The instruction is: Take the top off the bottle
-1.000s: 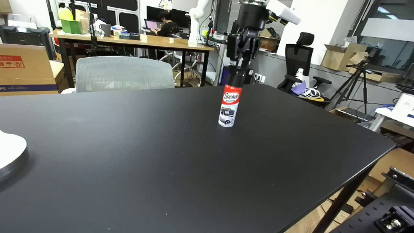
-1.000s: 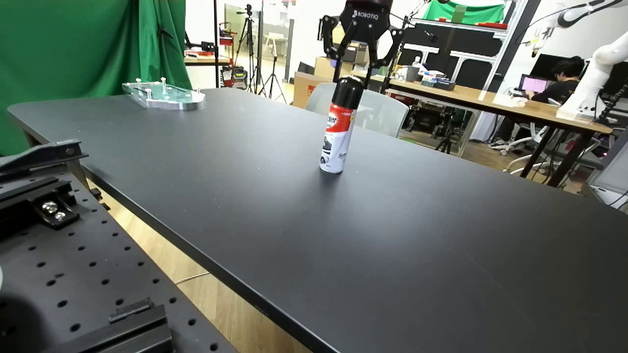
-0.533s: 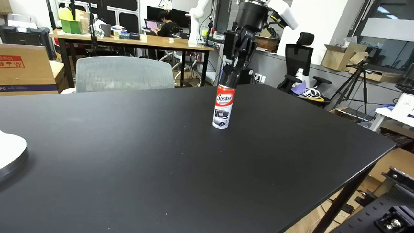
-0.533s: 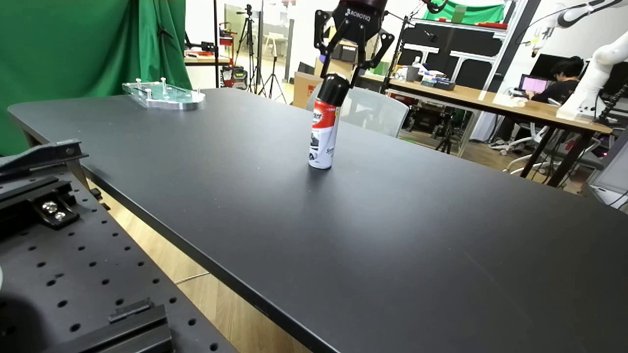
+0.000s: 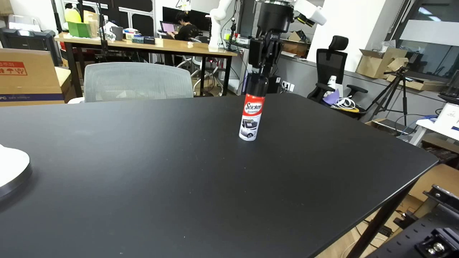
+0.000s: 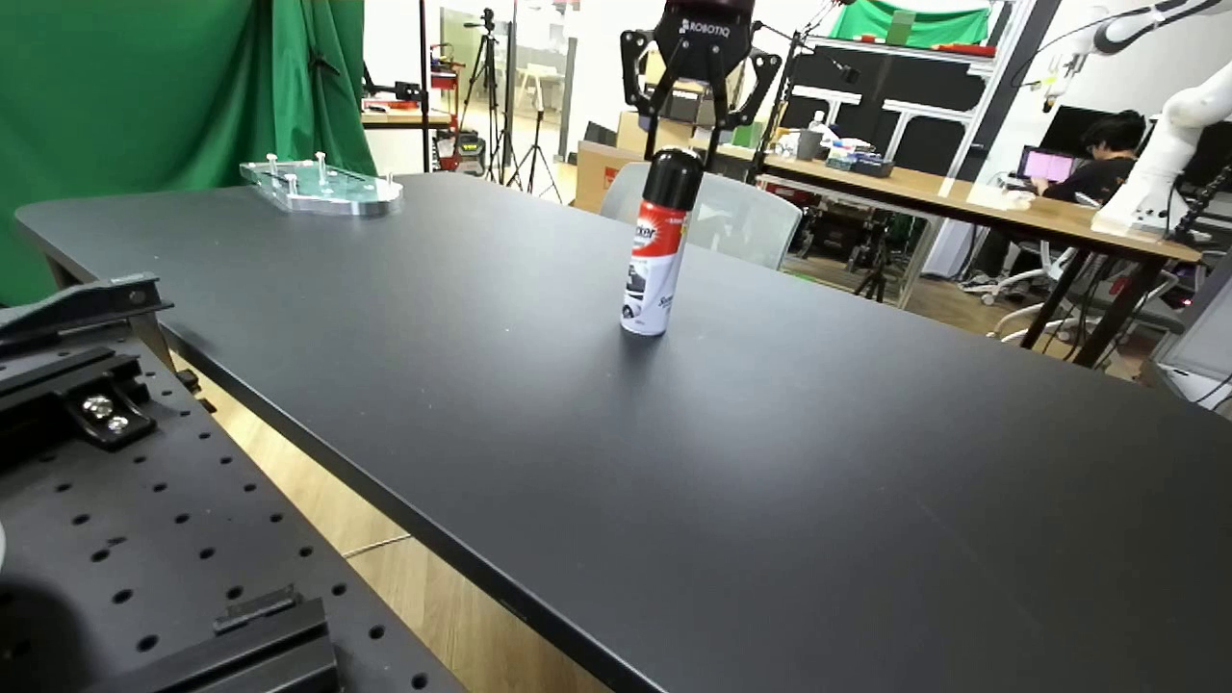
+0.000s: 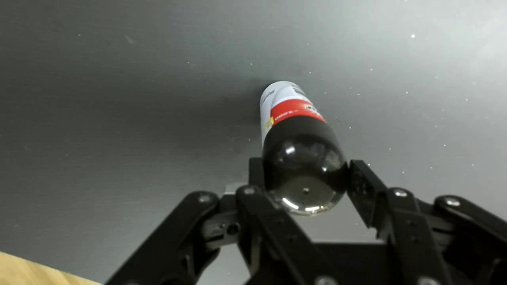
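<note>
Gripper lettered ROBOTIQ pinches the black top of the upright "Sticker" bottle.

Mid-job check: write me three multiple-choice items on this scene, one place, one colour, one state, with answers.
1. Where on the bottle is the gripper?
A) around its base
B) around the cap
C) around its middle

2. What colour is the bottle just below the cap?
A) green
B) blue
C) red

3. How is the cap?
A) on the bottle
B) lying beside it
C) lifted off

1 B: the wrist view shows fingers on both sides of it.
2 C: red shows there in all views.
3 A: no gap shows beneath it.
</note>
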Available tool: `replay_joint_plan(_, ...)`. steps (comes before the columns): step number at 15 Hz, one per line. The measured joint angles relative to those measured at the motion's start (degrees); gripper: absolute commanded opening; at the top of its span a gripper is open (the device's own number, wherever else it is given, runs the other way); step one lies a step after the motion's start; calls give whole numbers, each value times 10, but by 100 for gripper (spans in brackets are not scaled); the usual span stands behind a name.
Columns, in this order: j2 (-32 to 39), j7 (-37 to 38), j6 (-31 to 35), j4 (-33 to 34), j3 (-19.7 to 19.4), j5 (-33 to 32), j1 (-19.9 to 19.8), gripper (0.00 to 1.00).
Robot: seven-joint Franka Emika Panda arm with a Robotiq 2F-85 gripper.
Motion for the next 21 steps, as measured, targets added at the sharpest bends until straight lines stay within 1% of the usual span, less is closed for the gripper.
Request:
replay_joint_plan(5,0,44,40,-8,0,-83,7,31)
replay_joint_plan(7,-2,45,48,-12,1,-92,9,31)
replay_joint_plan(8,-3,34,47,-13,3,-76,8,31)
replay_joint_plan(10,-6,-24,27,-13,14,-5,3,31)
replay_joint_plan(12,-11,-102,-12,-12,26,84,-2,31)
replay_joint_plan(14,-15,-145,-55,-10,28,134,-4,31)
replay_joint_plan(16,-17,-150,-76,-10,27,143,-4,31)
replay_joint_plan(21,-27,-151,-97,-10,27,147,-4,31)
